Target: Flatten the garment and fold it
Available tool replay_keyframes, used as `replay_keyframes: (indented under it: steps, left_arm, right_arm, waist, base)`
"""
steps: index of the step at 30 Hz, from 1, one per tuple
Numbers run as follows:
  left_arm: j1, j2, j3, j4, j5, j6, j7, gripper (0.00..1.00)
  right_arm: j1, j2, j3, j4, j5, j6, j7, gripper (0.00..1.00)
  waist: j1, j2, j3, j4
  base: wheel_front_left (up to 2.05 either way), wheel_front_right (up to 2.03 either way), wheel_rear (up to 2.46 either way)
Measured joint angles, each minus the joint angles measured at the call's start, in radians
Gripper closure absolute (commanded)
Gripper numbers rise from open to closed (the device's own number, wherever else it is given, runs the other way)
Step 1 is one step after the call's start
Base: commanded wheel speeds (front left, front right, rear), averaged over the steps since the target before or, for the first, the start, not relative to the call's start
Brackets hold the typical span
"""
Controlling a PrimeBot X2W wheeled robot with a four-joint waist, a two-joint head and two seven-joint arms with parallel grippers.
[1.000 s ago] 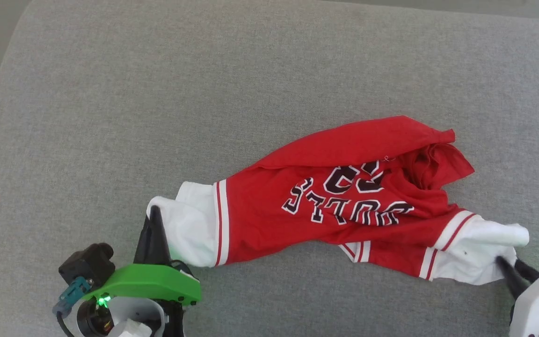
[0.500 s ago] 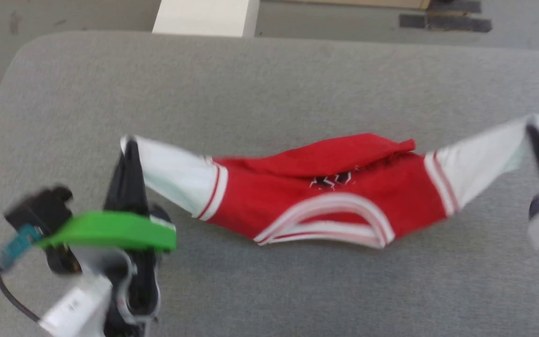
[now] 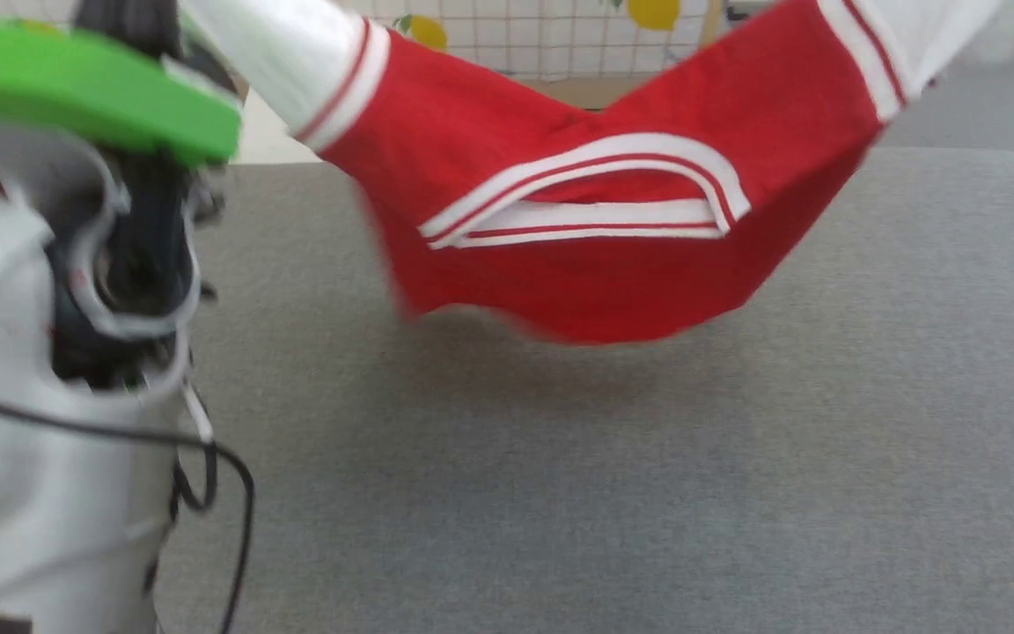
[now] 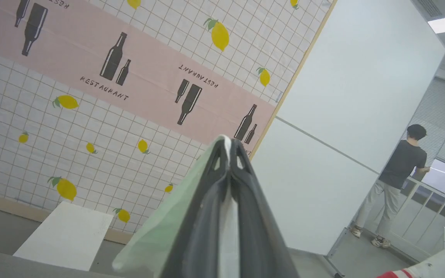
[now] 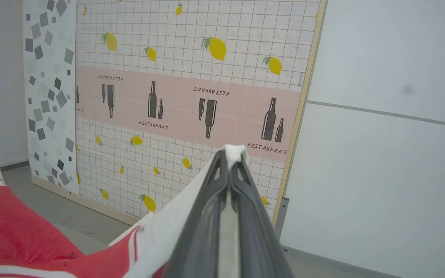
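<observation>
The garment (image 3: 595, 264), a red tee with white sleeves and a striped collar, hangs stretched in the air above the table, sagging in the middle. In the left wrist view my left gripper (image 4: 229, 148) is shut on one white sleeve (image 4: 157, 235), with fabric pinched between the tips. My right gripper (image 5: 232, 154) is shut on the other white sleeve (image 5: 168, 231), and the red body (image 5: 10, 231) droops away at the lower left. My left arm (image 3: 32, 352), with its green cover, rises at the left of the head view.
Below the garment lies the grey padded table (image 3: 604, 493). Behind it stand a wall with lemon and bottle prints (image 5: 191, 100) and a white block (image 4: 64, 235). A person (image 4: 400, 181) stands far off by a railing. A black cable (image 3: 225, 493) hangs from my left arm.
My right gripper shut on the right sleeve. Both grippers then rose, lifting the garment off the table and pulling it taut. The head camera tilted upward.
</observation>
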Motion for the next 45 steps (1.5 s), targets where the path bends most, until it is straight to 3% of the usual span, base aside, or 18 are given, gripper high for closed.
replay_keyframes:
  steps: [8, 14, 20, 28, 31, 37, 45]
  left_arm:
    - [-0.261, -0.009, 0.012, 0.080, -0.025, 0.064, 0.111, 1.00]
    - [-0.366, -0.012, -0.046, 0.206, -0.002, 0.113, 0.187, 1.00]
    - [-0.512, -0.014, -0.098, 0.374, 0.095, 0.135, 0.135, 1.00]
    - [-0.748, -0.059, -0.087, 0.515, 0.188, 0.166, -0.035, 1.00]
    - [-0.819, -0.074, -0.045, 0.546, 0.191, 0.165, -0.138, 1.00]
    - [-0.879, -0.079, 0.005, 0.607, 0.186, 0.111, -0.300, 1.00]
    - [-0.805, -0.081, 0.041, 0.666, 0.105, 0.002, -0.332, 1.00]
  right_arm:
    - [-0.218, 0.003, 0.039, 0.087, 0.027, 0.000, 0.092, 1.00]
    - [-0.304, 0.002, 0.081, 0.217, 0.017, 0.000, 0.147, 1.00]
    - [-0.458, -0.009, 0.148, 0.399, -0.031, 0.000, 0.070, 1.00]
    - [-0.700, -0.048, 0.251, 0.604, -0.090, 0.000, -0.095, 1.00]
    - [-0.782, -0.066, 0.286, 0.663, -0.099, 0.000, -0.161, 1.00]
    - [-0.877, -0.100, 0.332, 0.774, -0.112, 0.000, -0.272, 1.00]
    - [-0.846, -0.151, 0.403, 0.843, -0.035, 0.000, -0.355, 1.00]
  waist:
    - [0.0000, 0.0000, 0.001, -0.052]
    - [0.0000, 0.0000, 0.054, -0.066]
    - [0.0000, 0.0000, 0.137, -0.074]
    - [0.0000, 0.0000, 0.278, -0.082]
    - [0.0000, 0.0000, 0.332, -0.084]
    - [0.0001, 0.0000, 0.433, -0.085]
    - [0.0003, 0.0000, 0.523, -0.070]
  base:
    - [0.00, 0.00, 0.00]
    - [0.00, 0.00, 0.00]
    - [0.00, 0.00, 0.00]
    - [0.00, 0.00, 0.00]
    - [0.00, 0.00, 0.00]
    - [0.00, 0.00, 0.00]
    - [0.00, 0.00, 0.00]
